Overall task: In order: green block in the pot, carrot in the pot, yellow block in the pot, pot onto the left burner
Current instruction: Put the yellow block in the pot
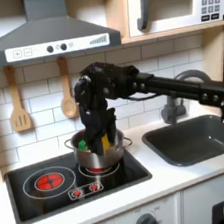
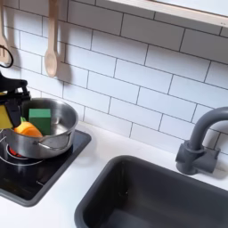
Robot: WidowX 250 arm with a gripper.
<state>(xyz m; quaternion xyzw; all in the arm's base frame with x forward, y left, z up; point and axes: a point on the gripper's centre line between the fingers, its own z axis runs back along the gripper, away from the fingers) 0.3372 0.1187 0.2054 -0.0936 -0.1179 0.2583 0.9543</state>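
Overhead, the tool (image 1: 106,137) grips the yellow block (image 1: 110,139) above the pot (image 2: 53,134)

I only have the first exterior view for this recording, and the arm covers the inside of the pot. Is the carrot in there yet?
Observer: Yes. In the second exterior view the carrot lies inside the pot, beside the green block.
Operator: And the yellow block?
Observer: Not dropped yet. The end effector holds the yellow block at rim height, at the second exterior view's left edge.
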